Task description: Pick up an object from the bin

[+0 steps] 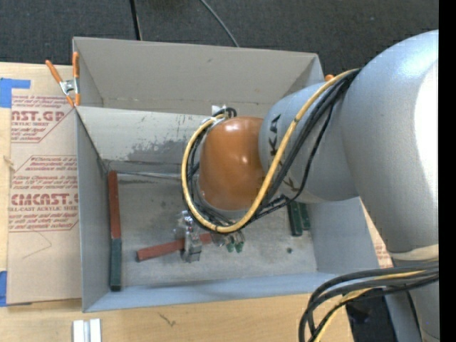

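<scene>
My gripper (190,249) reaches down to the bin floor near the middle front, below the orange cover. Its metal fingertips sit over a short red stick (158,251) that lies flat on the floor and points left. Just right of the gripper lies a small green and red piece (233,244), partly hidden by cables. Whether the fingertips close on the red stick is hidden.
A long red rod with a dark green end (113,228) lies along the bin's left wall. A green block (298,219) lies at the right, under the arm. The arm and its cover hide the bin's middle and right.
</scene>
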